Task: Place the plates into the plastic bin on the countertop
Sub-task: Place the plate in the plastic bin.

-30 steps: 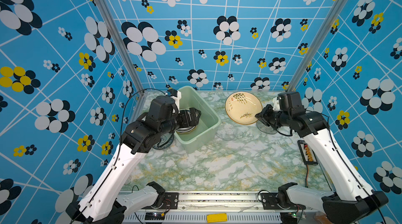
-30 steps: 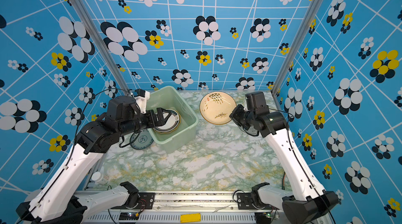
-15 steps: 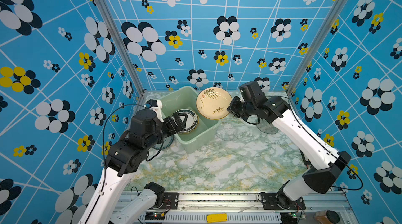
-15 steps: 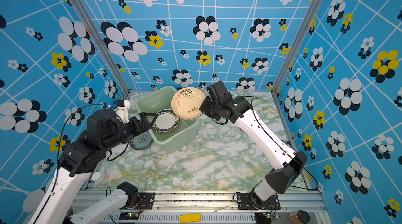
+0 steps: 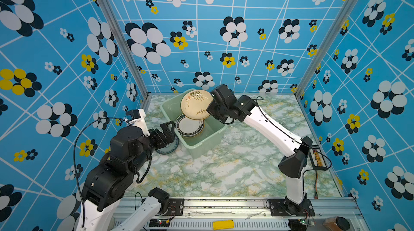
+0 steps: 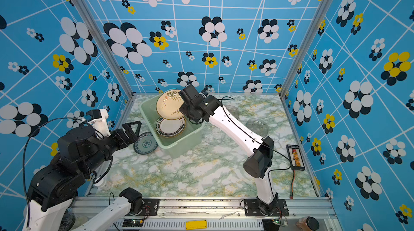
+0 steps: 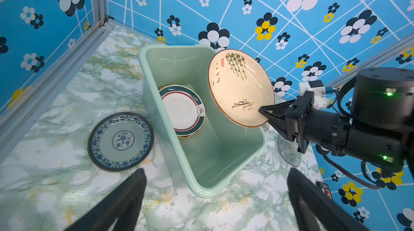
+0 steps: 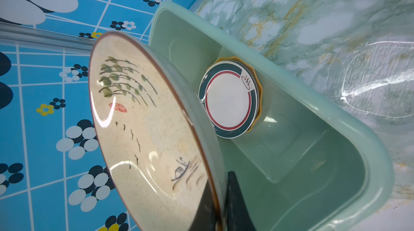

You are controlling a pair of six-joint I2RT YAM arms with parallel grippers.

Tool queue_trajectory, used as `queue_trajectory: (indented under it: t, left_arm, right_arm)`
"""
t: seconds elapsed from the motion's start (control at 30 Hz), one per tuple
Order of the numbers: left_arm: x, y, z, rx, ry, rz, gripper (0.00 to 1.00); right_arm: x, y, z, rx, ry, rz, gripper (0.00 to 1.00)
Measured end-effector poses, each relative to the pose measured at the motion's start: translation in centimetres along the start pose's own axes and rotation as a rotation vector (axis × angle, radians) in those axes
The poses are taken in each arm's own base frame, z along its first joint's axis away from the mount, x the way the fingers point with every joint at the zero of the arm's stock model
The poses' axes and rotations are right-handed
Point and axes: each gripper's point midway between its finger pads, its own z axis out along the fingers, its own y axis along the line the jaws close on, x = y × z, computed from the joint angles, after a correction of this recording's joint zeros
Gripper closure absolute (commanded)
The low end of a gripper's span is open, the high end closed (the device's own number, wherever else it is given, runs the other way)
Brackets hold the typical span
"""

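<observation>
Two pincers noted. Left pincer (image 5: pixel 168 130) spread wide and empty, near blue plate (image 7: pixel 121 141), which lies flat on desk (image 5: pixel 224 169) just left of bin (image 7: pixel 224 151). Bin holds white dark-rimmed plate (image 7: pixel 182 111) stacked on yellow plate (image 8: pixel 257 77). Cream plate (image 7: pixel 237 86) tilted steeply above bin's far half, rim clamped in right pincer (image 7: pixel 264 112). Clear plate (image 8: pixel 378 79) on desk right of bin.
</observation>
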Motion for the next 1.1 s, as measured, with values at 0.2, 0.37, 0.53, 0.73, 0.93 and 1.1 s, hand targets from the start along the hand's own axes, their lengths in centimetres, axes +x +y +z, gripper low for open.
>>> queue_trajectory:
  t: [0.2,0.37,0.53,0.73,0.93,1.1]
  left_arm:
    - [1.0,-0.1,0.8,0.013,0.042,0.043,0.01]
    - [1.5,-0.3,1.2,0.020,0.065,0.070,0.01]
    - [1.5,-0.3,1.2,0.020,0.064,0.090,0.01]
    - [1.4,-0.4,1.2,0.025,0.058,0.106,0.01]
    - [1.6,-0.3,1.5,0.023,0.062,0.117,0.01]
    - [1.6,-0.4,1.6,0.025,0.059,0.125,0.01]
  right_arm:
    - [2.0,-0.5,3.8,0.054,-0.006,0.071,1.00]
    - [3.2,-1.5,6.1,0.097,-0.015,0.134,1.00]
    - [4.2,-1.9,7.9,0.116,-0.042,0.195,1.00]
    - [5.2,-2.5,10.1,0.135,-0.053,0.278,1.00]
    - [6.1,-3.4,12.6,0.158,-0.056,0.336,1.00]
    - [6.8,-3.2,14.2,0.153,-0.048,0.353,1.00]
